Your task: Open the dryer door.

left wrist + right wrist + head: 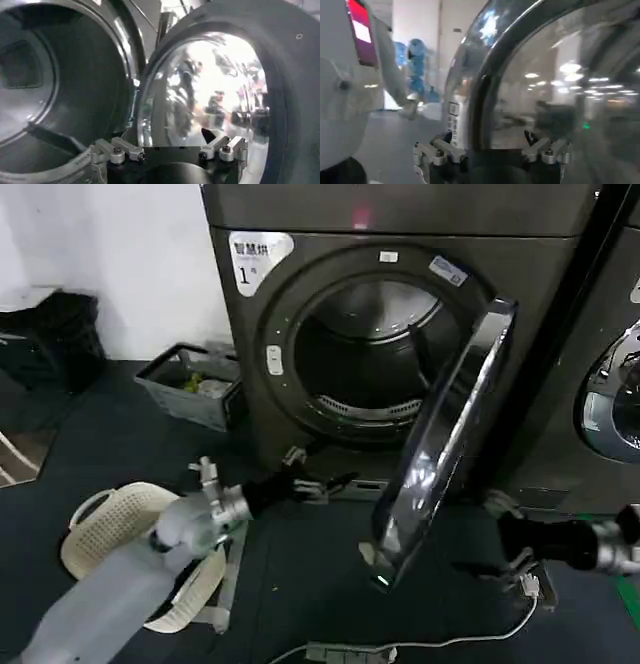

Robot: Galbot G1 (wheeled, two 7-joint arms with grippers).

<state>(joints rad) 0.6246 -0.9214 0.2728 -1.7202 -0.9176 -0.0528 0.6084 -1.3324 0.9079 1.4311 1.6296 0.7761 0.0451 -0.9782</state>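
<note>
From where I'm driving, my left gripper (335, 484) is spread open and holding nothing, hanging low in front of the machine marked "1" (252, 266), around 6 o'clock under the drum opening (370, 349) and just inside the swung-out dryer door (445, 439); its wrist cam has both fingers (122, 150) wide apart facing the door's grey inner face. My right gripper (510, 549) is open too, sitting at about 4 o'clock off the door on the outside, chrome ring and dark glass right up close between its fingertips (547, 150). The door itself stands well open, edge-on to the head cam, with a cream basket (120, 534) on the floor off at 8 o'clock.
</note>
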